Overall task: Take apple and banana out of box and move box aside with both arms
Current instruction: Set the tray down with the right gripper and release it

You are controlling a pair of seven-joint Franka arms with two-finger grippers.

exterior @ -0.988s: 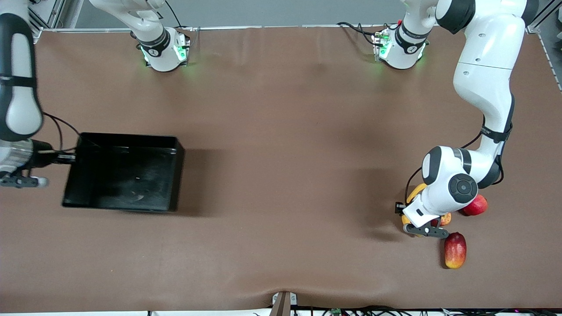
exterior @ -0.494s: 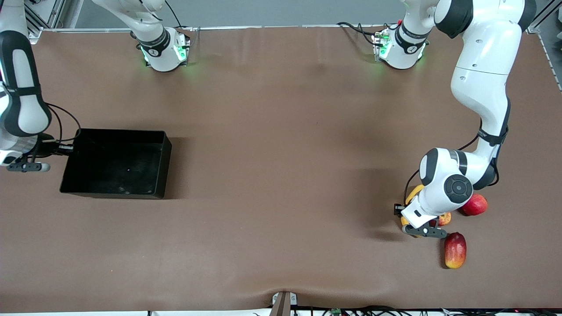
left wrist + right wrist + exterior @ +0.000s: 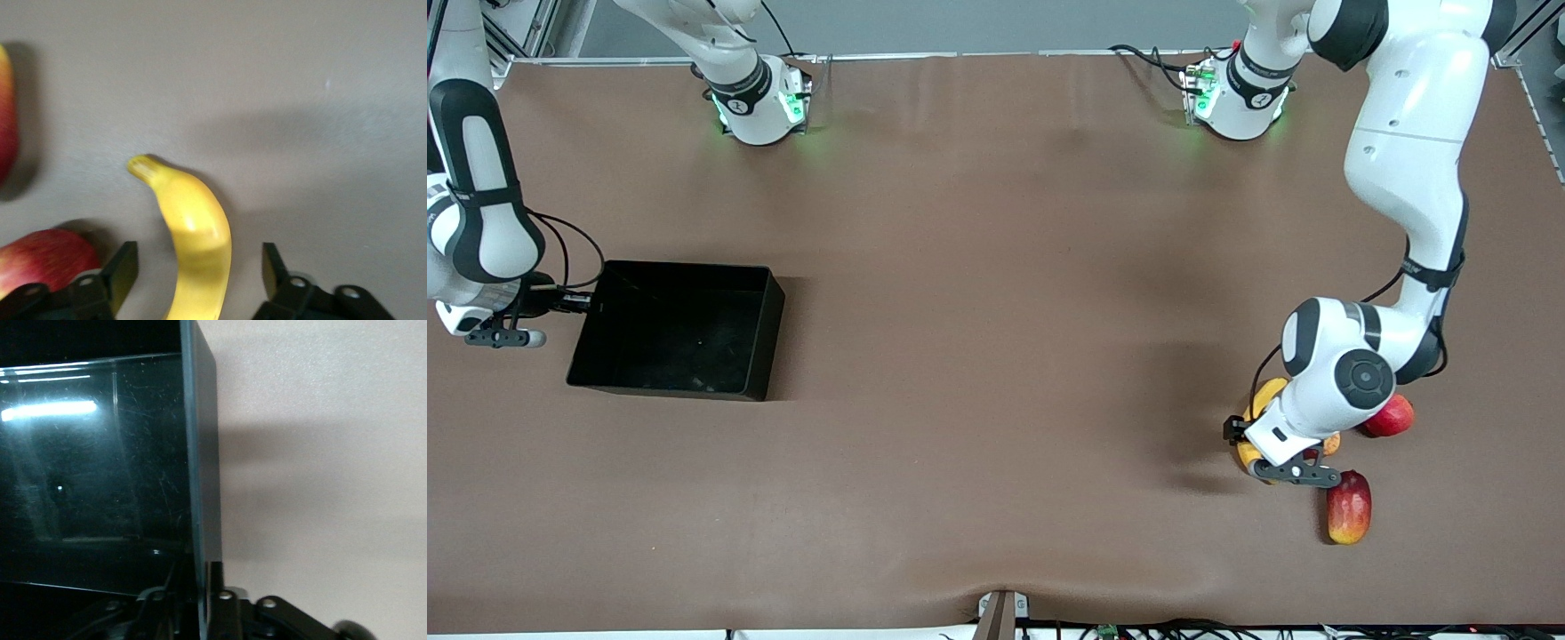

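Observation:
The black box point(image 3: 678, 331) rests on the table toward the right arm's end. My right gripper point(image 3: 583, 302) is opening around the box's end wall point(image 3: 200, 453), one finger point(image 3: 216, 587) outside and the other inside. The yellow banana point(image 3: 1266, 396) lies toward the left arm's end. My left gripper point(image 3: 198, 270) is open low over the banana point(image 3: 195, 230), a finger point(image 3: 124, 268) on each side and not touching. The red-yellow apple point(image 3: 41, 257) lies just beside one finger; in the front view the apple point(image 3: 1331, 443) is mostly hidden under the left hand.
A red-yellow mango point(image 3: 1349, 507) lies nearer the front camera than the banana, and its edge point(image 3: 5, 113) shows in the left wrist view. A pink-red round fruit point(image 3: 1392, 415) sits beside the left wrist. Bare brown tabletop point(image 3: 1005, 311) lies between the box and the fruits.
The box came down from a raised, tilted pose onto the table, then slid a little toward the table's middle with the right gripper. The left hand shifted slightly over the banana.

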